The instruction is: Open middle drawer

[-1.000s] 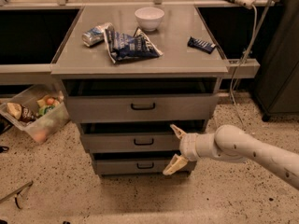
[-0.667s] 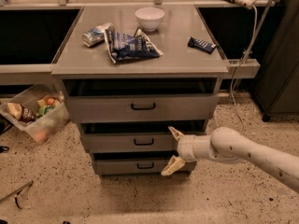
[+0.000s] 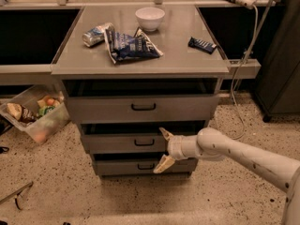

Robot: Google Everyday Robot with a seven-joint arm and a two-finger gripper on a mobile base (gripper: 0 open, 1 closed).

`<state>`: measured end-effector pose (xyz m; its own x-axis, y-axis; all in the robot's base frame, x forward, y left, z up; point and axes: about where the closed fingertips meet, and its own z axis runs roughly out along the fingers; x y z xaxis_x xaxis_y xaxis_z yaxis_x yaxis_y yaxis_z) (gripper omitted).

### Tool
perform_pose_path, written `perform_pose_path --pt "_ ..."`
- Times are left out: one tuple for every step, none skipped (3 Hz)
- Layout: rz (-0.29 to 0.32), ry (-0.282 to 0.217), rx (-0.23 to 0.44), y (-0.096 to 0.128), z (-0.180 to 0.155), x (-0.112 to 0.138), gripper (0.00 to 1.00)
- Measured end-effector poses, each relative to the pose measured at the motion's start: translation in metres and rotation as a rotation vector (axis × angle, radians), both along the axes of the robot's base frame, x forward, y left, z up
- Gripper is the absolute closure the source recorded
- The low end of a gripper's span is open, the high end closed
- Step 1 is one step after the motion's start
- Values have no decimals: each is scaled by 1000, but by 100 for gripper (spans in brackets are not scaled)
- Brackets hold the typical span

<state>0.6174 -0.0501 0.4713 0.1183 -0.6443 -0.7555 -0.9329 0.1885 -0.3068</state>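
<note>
When scanning the middle of the frame, find the gripper (image 3: 163,149) with its two fingers spread wide apart and holding nothing, on a white arm (image 3: 234,153) stretched across from the lower right. Sits just in front of the right part of the middle drawer (image 3: 117,143), right of its small black handle (image 3: 144,142); cannot tell whether either finger touches the grey front. Find that drawer at centre, second of three in the cabinet, with a dark gap above it. Above, see the top drawer (image 3: 103,109) sticking out further; below, the bottom drawer (image 3: 122,166), partly covered by the lower finger.

On the cabinet top (image 3: 178,62) — a white bowl (image 3: 150,18), a can (image 3: 96,34) on its side, a blue bag (image 3: 133,46) just beside the can, and a dark bar (image 3: 202,44) well apart to the right.

At left on the speckled floor (image 3: 70,186), a clear bin (image 3: 35,118) of food. At right, a cable (image 3: 243,74) hanging past the cabinet's corner — nothing of it across the drawer fronts.
</note>
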Motion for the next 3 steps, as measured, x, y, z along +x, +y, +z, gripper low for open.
perform_pose_path --pt "21 0 -15 3 -9 2 0" --pt "31 -34 -51 1 -26 27 0" --pt "9 -96 -76 1 -27 50 0"
